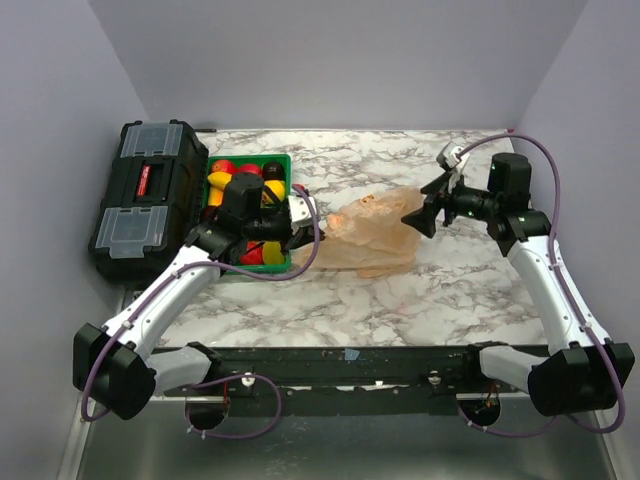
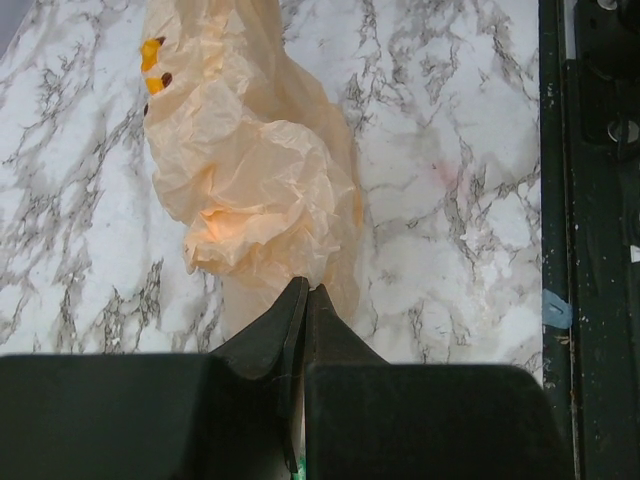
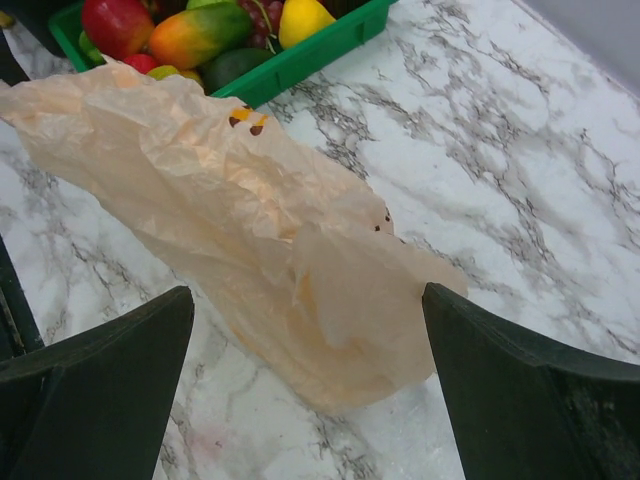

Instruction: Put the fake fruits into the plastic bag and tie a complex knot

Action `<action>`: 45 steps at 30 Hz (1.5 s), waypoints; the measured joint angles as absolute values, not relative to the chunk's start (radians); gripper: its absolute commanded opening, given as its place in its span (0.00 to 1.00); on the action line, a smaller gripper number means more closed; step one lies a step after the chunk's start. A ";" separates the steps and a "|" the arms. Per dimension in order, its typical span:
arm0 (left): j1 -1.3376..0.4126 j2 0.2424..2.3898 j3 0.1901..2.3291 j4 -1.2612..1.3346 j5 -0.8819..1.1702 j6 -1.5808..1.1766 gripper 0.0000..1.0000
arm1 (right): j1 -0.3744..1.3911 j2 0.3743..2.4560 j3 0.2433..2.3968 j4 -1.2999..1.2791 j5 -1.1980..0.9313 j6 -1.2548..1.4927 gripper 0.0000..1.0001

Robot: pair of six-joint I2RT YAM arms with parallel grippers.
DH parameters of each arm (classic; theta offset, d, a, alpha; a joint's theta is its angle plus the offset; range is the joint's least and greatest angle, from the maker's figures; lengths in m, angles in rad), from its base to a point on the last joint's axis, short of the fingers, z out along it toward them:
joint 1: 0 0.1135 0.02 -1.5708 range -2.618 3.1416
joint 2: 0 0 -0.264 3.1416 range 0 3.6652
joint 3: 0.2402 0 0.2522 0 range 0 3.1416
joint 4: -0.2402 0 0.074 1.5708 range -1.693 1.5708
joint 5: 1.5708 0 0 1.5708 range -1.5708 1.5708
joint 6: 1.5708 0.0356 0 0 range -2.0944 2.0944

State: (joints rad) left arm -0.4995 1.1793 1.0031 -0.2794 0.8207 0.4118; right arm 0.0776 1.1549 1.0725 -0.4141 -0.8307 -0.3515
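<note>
Two robot arms are reaching over a marble table (image 1: pixel 450 290). I am working on the plastic bag (image 1: pixel 375 240), which is hanging crumpled off the table between the grippers, just beside the green tray (image 3: pixel 300 60). The fake fruits (image 3: pixel 200 35) are all sitting in that tray, with none in the bag.

The left gripper (image 2: pixel 303 292) is pressing its fingers together at the bag's tray-side edge, seemingly pinching a fold of film (the wrist view is not showing plastic between the pads clearly). The right gripper (image 3: pixel 308 292) is spread wide and carrying nothing, and is straddling the bag's opposite end.

To do this step well, I am judging that the right gripper should be closing on one layer only. Then both should be drawing gently apart and upward, opening a mouth toward the tray without tearing the thin film.
</note>
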 measured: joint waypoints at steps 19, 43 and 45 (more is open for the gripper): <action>-0.526 1.142 0.953 -0.294 0.741 0.664 0.00 | 0.145 1.222 1.069 -0.345 -0.734 -0.444 1.00; -0.552 1.050 0.768 -0.234 0.647 0.938 0.00 | 0.173 1.354 1.174 -0.446 -0.800 -0.547 0.01; -0.558 1.017 0.667 -0.210 0.615 1.024 0.00 | 0.173 1.329 1.174 -0.416 -0.794 -0.511 0.01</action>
State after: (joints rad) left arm -0.5583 1.0172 0.6666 -0.2096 0.6147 1.0237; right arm 0.1730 1.3293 1.1736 -0.4156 -0.7937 -0.5114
